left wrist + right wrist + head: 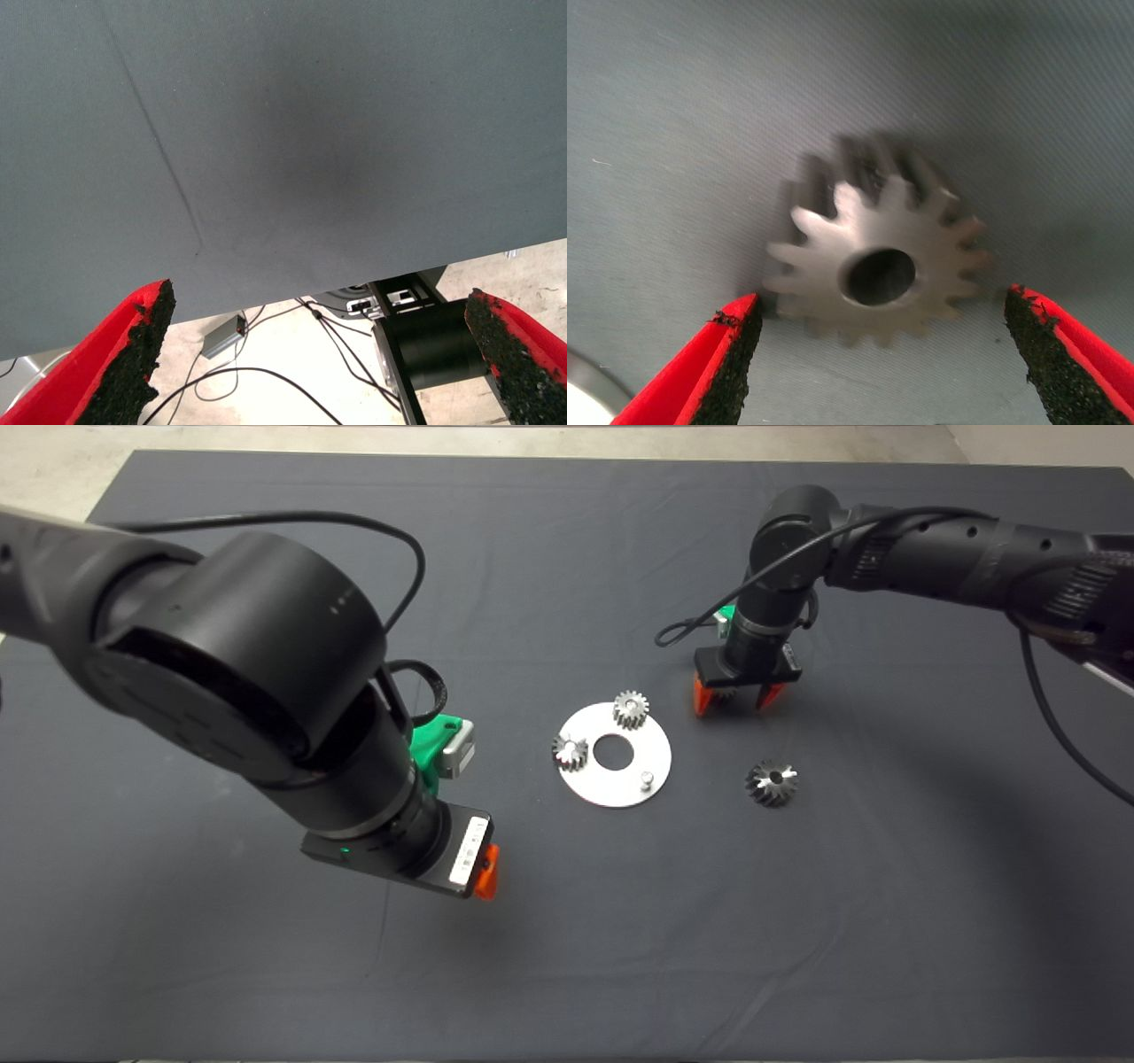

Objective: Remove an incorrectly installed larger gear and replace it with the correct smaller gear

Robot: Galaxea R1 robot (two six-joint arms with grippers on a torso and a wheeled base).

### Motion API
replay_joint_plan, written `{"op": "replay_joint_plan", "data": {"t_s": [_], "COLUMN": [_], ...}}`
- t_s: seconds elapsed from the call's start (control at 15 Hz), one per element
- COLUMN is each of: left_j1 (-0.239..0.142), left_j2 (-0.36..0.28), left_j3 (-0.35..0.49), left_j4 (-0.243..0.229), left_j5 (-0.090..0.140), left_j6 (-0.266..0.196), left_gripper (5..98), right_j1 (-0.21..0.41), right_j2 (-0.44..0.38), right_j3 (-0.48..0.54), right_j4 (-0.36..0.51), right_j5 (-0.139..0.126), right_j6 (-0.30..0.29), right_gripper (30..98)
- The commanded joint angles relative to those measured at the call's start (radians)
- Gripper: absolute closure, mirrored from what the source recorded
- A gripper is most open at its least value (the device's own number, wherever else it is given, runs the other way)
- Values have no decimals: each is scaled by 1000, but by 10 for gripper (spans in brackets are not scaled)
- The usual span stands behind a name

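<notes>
The larger gear, dark with star-like teeth, lies on the mat to the right of the round silver plate. Two small gears sit on the plate, and one peg stands bare. My right gripper hangs low just right of the plate. In the right wrist view it is open, with a third smaller gear lying flat on the mat between its fingers. My left gripper hovers open and empty left of the plate, over bare mat.
The dark mat covers the table. The left wrist view shows the mat's edge with cables and a small box on the floor beyond it. A black cable loops from the right arm.
</notes>
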Motion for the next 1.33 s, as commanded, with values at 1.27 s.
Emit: {"op": "replay_joint_plan", "data": {"t_s": [1.27], "left_j1": [-20], "left_j2": [48], "left_j3": [-14], "left_j4": [3], "left_j5": [69], "left_j6": [0], "left_gripper": [197], "right_j1": [21], "right_j2": [32], "right_j3": [-121], "right_j4": [-79], "right_j5": [-91], "right_j6": [-85], "right_gripper": [558]}}
